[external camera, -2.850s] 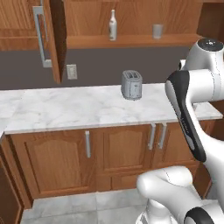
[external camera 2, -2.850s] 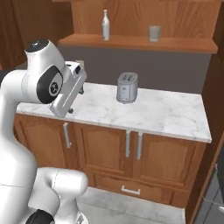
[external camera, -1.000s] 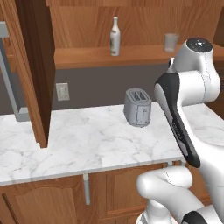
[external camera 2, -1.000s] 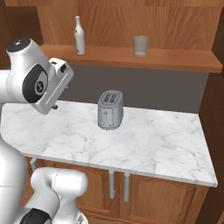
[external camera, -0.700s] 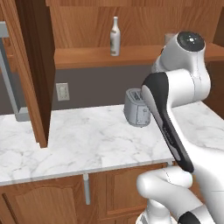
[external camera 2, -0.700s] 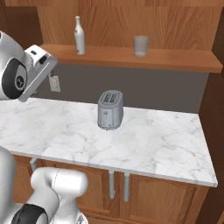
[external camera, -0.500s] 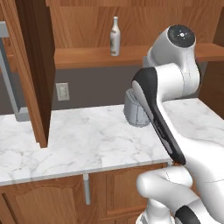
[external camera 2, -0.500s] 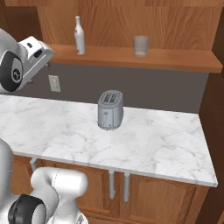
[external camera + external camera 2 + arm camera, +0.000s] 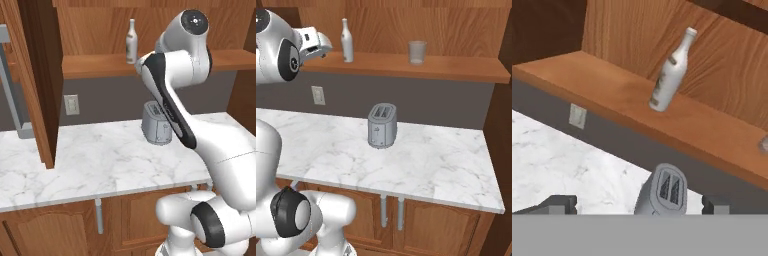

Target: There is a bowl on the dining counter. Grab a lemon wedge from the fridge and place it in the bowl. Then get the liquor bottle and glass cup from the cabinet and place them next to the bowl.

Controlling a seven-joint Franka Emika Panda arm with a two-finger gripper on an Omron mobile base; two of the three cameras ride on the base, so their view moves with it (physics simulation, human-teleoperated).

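Right base view, from left to right: the gripper point(image 9: 324, 46) hangs with jaws wide and empty, just beside the liquor bottle point(image 9: 347, 41), which stands upright on the cabinet point(image 9: 446, 67) shelf, long axis vertical, neck up. Further right on the shelf is the glass cup point(image 9: 417, 52). A good grasp likely means approaching level, centring the jaws on the rounded body, and closing below the neck.

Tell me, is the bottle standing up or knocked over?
Standing up. The bottle rests on its base on the shelf, neck pointing up.
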